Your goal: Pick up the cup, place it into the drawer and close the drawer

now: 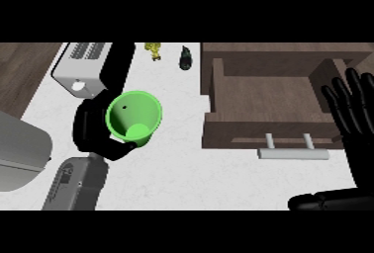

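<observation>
Head view: left hand (95, 129), black, has its fingers curled round the bright green plastic cup (134, 117), which still stands on the white speckled worktop (197, 178), well left of the open brown wooden drawer (266, 101). Right hand (353, 106) rests at the view's right edge, fingers straight and spread, over the drawer's right side. Progress: the cup is yet to be lifted; placing the cup inside and pushing the drawer shut by its white bar handle (293, 154) remain.

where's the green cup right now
In the head view the green cup is left of centre, standing on the white counter with the left hand round it, well left of the open drawer.
</observation>
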Tool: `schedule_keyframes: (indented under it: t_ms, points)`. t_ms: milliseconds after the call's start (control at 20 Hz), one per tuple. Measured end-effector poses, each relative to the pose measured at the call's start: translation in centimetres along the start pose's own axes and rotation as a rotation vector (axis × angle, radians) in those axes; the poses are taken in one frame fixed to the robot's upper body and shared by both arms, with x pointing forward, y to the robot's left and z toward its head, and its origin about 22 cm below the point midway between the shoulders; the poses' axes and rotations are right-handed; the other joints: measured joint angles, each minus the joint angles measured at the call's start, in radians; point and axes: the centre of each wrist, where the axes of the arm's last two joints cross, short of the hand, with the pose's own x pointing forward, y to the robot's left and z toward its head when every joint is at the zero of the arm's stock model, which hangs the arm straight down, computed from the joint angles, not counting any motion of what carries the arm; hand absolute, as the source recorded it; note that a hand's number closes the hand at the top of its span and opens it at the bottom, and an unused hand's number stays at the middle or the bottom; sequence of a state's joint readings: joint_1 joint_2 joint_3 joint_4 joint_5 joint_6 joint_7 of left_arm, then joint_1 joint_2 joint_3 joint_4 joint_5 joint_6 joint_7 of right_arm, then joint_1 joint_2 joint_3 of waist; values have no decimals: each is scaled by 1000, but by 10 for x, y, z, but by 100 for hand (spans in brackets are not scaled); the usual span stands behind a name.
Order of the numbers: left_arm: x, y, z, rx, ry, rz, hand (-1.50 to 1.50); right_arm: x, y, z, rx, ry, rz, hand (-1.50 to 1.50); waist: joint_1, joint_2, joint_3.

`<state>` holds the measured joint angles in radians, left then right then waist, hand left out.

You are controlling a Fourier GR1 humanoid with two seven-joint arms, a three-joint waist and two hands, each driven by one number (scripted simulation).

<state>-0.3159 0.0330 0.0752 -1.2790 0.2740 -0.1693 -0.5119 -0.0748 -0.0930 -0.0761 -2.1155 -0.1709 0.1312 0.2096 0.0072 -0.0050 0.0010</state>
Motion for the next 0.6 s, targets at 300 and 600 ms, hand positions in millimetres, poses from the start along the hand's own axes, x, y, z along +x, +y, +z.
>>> schedule_keyframes:
  t_ms: [300,600]
  points:
    - [31,-48,-46,-29,-19,-1,150,-7,0,-1,0,-9,4,-150,-8,3,-1]
    - [56,-78,-88,-48,-22,-34,150,-6,0,0,1,-13,11,-150,-11,4,-1]
